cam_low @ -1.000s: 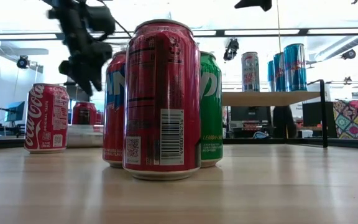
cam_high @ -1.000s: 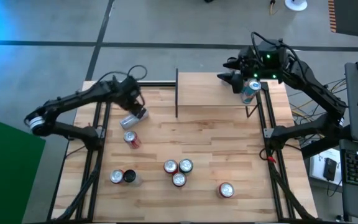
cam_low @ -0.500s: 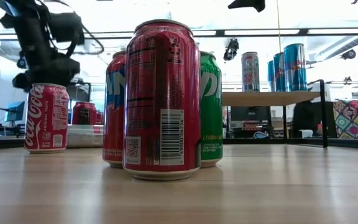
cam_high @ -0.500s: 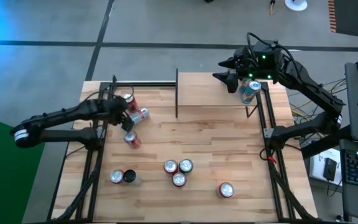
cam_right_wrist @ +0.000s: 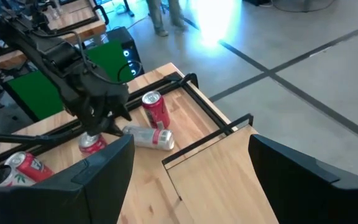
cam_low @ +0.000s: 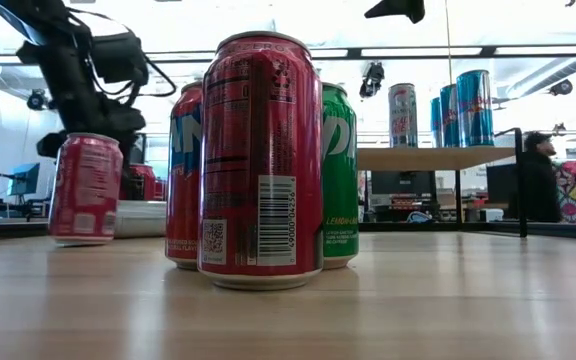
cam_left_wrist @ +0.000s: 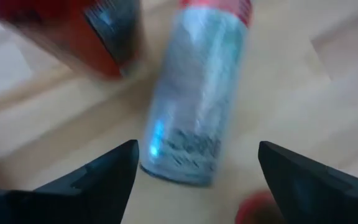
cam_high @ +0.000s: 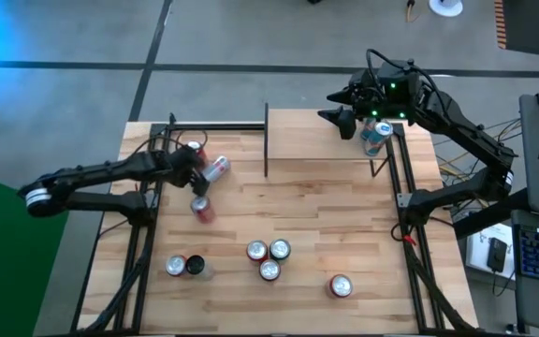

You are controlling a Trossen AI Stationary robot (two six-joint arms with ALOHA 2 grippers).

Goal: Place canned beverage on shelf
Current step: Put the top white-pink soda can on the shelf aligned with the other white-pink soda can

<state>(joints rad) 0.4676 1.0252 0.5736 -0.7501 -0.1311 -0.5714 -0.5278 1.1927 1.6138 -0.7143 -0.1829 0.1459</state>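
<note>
Two pincers are yours to watch. Your left pincer (cam_high: 197, 168) hangs low over the counter (cam_high: 326, 225) with jaws spread, and the silver can (cam_high: 216, 168) lies on its side just ahead of the fingertips, unheld; a red can (cam_high: 191, 149) stands just beside it. Your right pincer (cam_high: 330, 106) hovers above the shelf (cam_high: 316, 136), jaws apart and empty, near the blue can (cam_high: 375, 137) standing on the shelf's edge. No label on the silver can reads clearly; its print is blurred.
</note>
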